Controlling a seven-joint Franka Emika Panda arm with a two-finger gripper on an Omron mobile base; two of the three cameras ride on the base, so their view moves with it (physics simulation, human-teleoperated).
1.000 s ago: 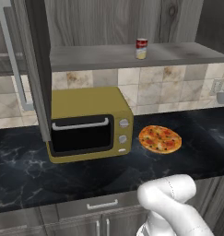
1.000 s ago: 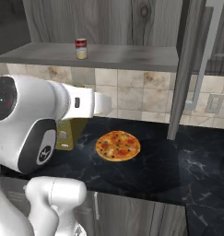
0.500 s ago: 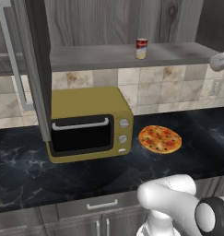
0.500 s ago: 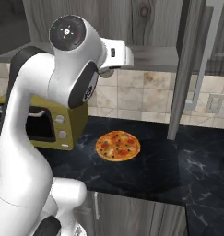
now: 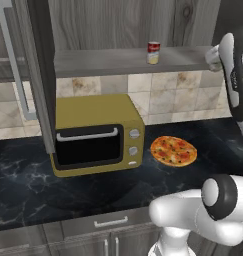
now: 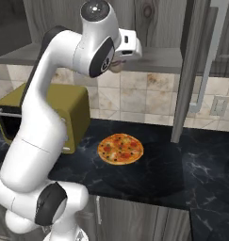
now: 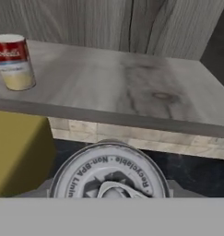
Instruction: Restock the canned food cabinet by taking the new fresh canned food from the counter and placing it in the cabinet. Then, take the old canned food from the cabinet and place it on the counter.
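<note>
Your arm has swung up from counter height to the cabinet (image 5: 128, 62) shelf with the jaws closed on the new fresh canned food (image 7: 111, 173), level with its edge, right of the old canned food (image 7: 13, 61), so placing comes next.

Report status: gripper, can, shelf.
Gripper shut on new can, raised just below shelf edge. Old can upright on shelf, left side. Shelf edge ahead; right half free.
</note>
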